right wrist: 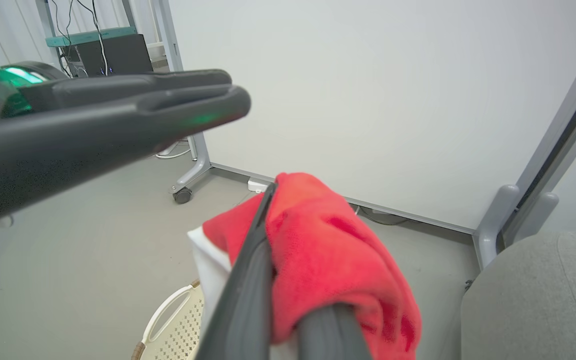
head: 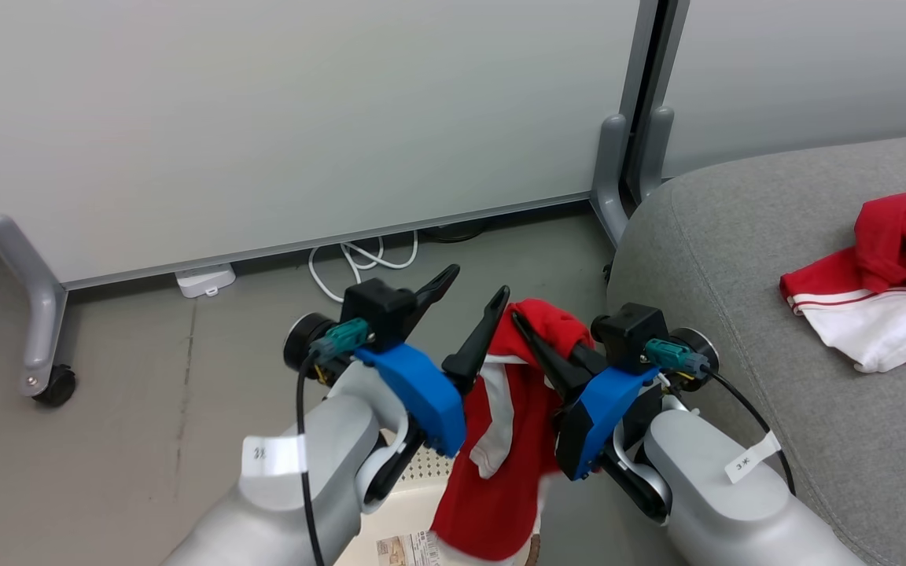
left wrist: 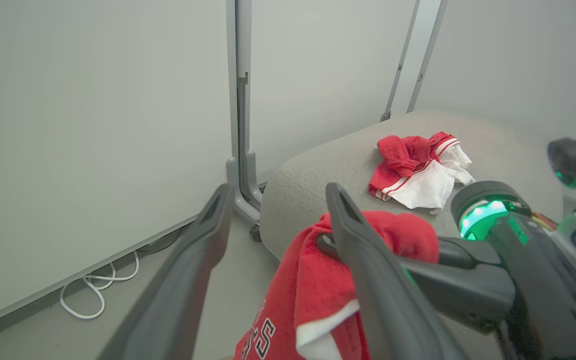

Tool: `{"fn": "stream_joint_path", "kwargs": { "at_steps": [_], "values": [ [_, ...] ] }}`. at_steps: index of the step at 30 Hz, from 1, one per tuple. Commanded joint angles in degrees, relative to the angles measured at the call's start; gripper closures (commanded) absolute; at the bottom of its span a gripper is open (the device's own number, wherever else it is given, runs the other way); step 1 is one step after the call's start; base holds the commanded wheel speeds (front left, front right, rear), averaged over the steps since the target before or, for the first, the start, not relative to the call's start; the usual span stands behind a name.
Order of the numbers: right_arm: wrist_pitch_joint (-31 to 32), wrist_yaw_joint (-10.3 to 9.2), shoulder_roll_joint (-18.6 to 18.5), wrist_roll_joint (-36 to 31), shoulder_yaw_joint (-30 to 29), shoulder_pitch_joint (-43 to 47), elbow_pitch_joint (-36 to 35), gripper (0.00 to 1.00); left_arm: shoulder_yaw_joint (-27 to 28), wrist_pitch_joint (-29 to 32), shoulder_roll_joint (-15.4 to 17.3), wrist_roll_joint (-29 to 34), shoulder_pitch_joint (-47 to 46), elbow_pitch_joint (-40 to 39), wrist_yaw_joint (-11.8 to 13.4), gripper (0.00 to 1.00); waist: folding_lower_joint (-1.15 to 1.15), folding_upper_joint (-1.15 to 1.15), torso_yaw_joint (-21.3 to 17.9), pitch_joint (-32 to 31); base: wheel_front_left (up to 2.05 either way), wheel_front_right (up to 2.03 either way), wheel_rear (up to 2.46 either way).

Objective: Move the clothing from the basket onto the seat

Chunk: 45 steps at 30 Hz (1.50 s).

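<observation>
Down at the near edge of the head view, the basket (head: 421, 470) sits beneath a red garment (head: 512, 464) that hangs with its long axis straight down from the right gripper (head: 522, 324), which is clamped tight on its bunched top. Just left of it the left gripper (head: 478, 283) stands spread wide, holding nothing. Farther right lies the seat (head: 736, 330), on the right arm's side, so the carry should go rightward; a second red-and-white garment (head: 878, 291) rests there.

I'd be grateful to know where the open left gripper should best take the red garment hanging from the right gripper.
Probably the bunched fold just below where the right gripper pinches it, approached from the robot's left: the garment hangs there in a narrow drape, and the left gripper stands open beside it.
</observation>
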Motion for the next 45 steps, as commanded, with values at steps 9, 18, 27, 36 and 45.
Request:
{"fn": "stream_joint_path", "kwargs": {
  "at_steps": [9, 18, 27, 36, 45],
  "values": [
    [-0.2, 0.01, -1.1, -1.5, -1.3, 1.6, -1.8, 1.0, 10.6, -0.3, 5.0, 10.6, 12.4, -12.5, 1.4, 0.0, 0.0, 0.0, -0.2, 0.7, 0.0, 0.0, 0.0],
    [-0.2, 0.01, -1.9, -2.9, -2.7, 2.9, -3.3, 1.0, 22.3, -0.3, 6.3, 20.9, 25.3, -21.4, 0.9, 0.0, 0.0, 0.0, 0.1, 1.1, 0.0, 0.0, 0.0],
    [-0.2, 0.01, -2.0, -3.8, -3.8, 4.4, -4.1, 1.0, 31.2, -0.3, 4.9, 28.0, 33.6, -25.3, 0.1, 0.0, 0.0, 0.0, 0.3, 1.1, 0.0, 0.0, 0.0],
    [-0.2, 0.01, -2.4, -3.9, -4.8, 5.0, -4.7, 1.0, 37.6, -0.3, 2.9, 32.2, 38.1, -27.9, -0.7, 0.0, 0.0, 0.0, 0.0, 1.1, 0.0, 0.0, 0.0],
    [-0.2, 0.01, -2.3, -4.3, -5.6, 5.4, -4.9, 1.0, 38.3, -0.3, 1.8, 33.3, 38.3, -27.9, -1.1, 0.0, 0.0, 0.0, -0.4, 1.3, 0.0, 0.0, 0.0]
  ]
}}
